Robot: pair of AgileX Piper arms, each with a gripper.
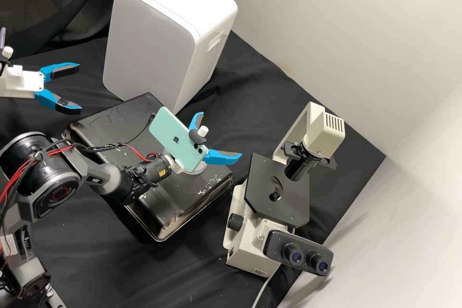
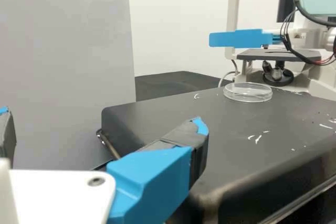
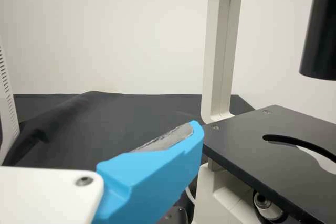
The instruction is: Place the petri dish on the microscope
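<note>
You're on a black-clothed bench, w/ a pale wall closing it off from 1 to 3 o'clock.

Near to far in the high view:
- The R arm comes in from 8 o'clock.
- A black tray sits at centre.
- The microscope is at the tray's 3 o'clock, w/ its eyepieces at the near end.
- A white box stands at the tray's 12.
- The L gripper hangs at the tray's 10 o'clock, fingers spread, nothing between them.
- The R gripper is over the tray's corner nearest the microscope. It is also spread and empty, and points toward the stage.

Hard to read: a mint phone on the R wrist covers that tray corner from above. The R wrist view cuts its own claw to one blue finger, w/ the stage edge just past its tip.

The L wrist view fills that gap. The petri dish lies flat on the tray near its far edge, clear. You can't tell if it has a lid. One R finger is above the dish, apart, not touching. The microscope is just behind it.
</note>
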